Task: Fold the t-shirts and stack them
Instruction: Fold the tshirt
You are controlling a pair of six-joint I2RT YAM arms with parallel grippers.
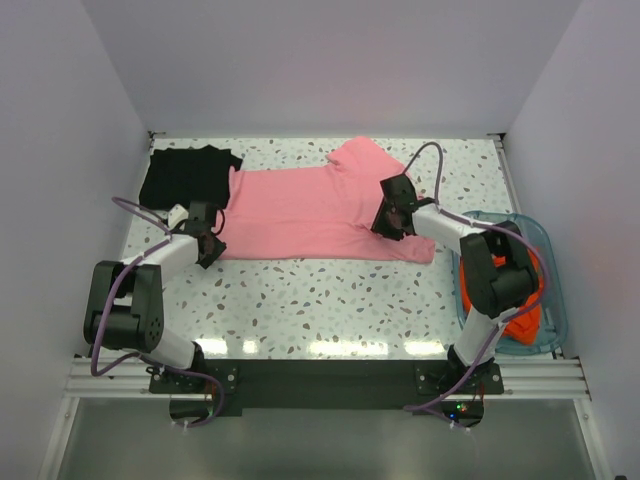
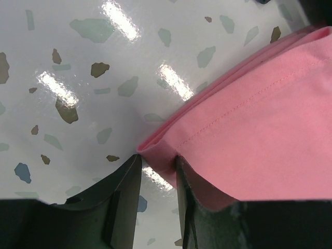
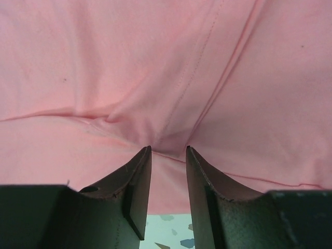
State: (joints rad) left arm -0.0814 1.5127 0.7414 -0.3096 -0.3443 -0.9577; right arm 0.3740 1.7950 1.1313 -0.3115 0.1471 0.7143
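Left and right hands (image 3: 168, 151) parted

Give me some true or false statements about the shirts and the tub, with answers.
The pink t-shirt lies spread on the table: true.
The black t-shirt sits in the teal tub: false, it lies on the table at the far left.
The left jaws pinch the pink t-shirt's edge: false, they are parted at its corner.
The teal tub stands at the table's left side: false, it is at the right side.
Orange-red cloth lies in the teal tub: true.
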